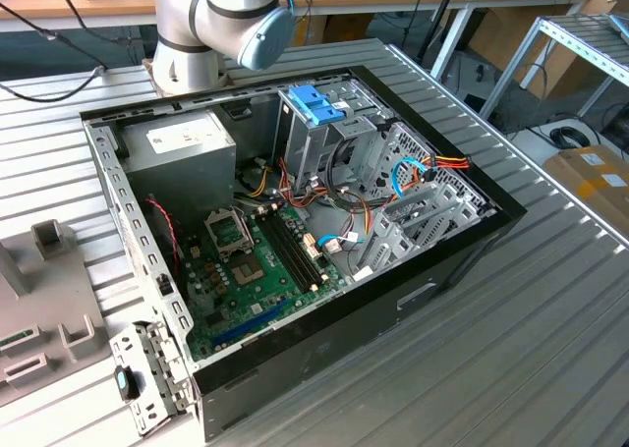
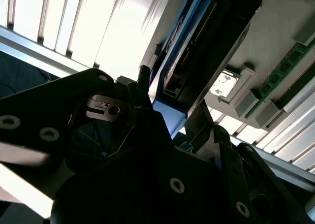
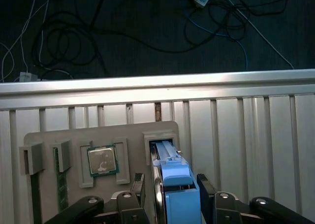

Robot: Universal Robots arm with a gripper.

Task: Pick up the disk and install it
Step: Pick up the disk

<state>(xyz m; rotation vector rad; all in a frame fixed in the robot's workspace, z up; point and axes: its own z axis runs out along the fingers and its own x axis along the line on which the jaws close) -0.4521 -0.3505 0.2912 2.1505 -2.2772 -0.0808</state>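
Blue-framed disk (image 3: pixel 172 160) stands on edge in the tray (image 3: pixel 69 135); gripper (image 3: pixel 171 183) points straight down, fingers (image 3: pixel 139 183) spread astride it, unclamped.

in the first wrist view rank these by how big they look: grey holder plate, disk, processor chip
1. grey holder plate
2. disk, though it is nearer the camera, which makes it look bigger
3. processor chip

Blue-framed disk (image 3: pixel 168 157) at the black gripper (image 3: pixel 171 185); beside it, a green-edged silver chip (image 3: pixel 102 161) on a grey tray (image 3: pixel 74 135), ribbed silver bench (image 3: pixel 246 135) beneath.
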